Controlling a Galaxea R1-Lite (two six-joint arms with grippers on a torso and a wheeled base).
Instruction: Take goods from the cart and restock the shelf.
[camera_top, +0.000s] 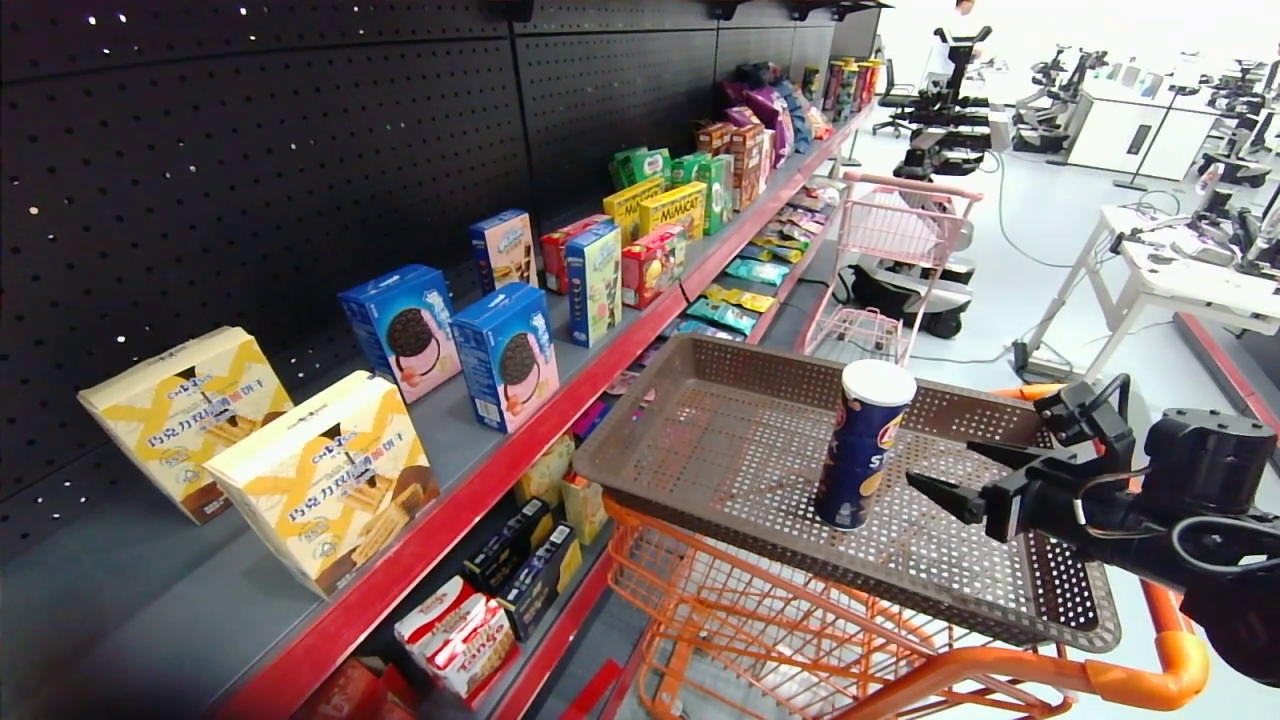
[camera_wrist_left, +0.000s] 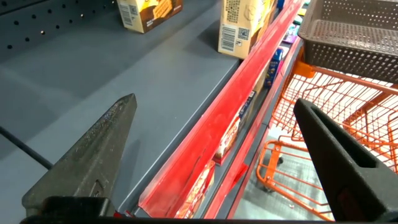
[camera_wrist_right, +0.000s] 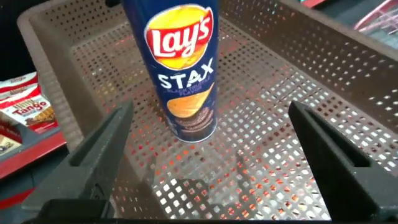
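Observation:
A dark blue chip can with a white lid stands upright in the brown perforated tray on top of the orange cart. My right gripper is open, just to the right of the can and a short gap away from it. From the right wrist the can stands ahead of the gripper, between the lines of the two fingers but beyond their tips. My left gripper is open and holds nothing, hovering over the grey shelf board and its red front edge.
Yellow biscuit boxes and blue cookie boxes stand on the grey shelf, with bare board between them. More goods sit on the lower shelf. A pink cart stands farther down the aisle, and white tables are at right.

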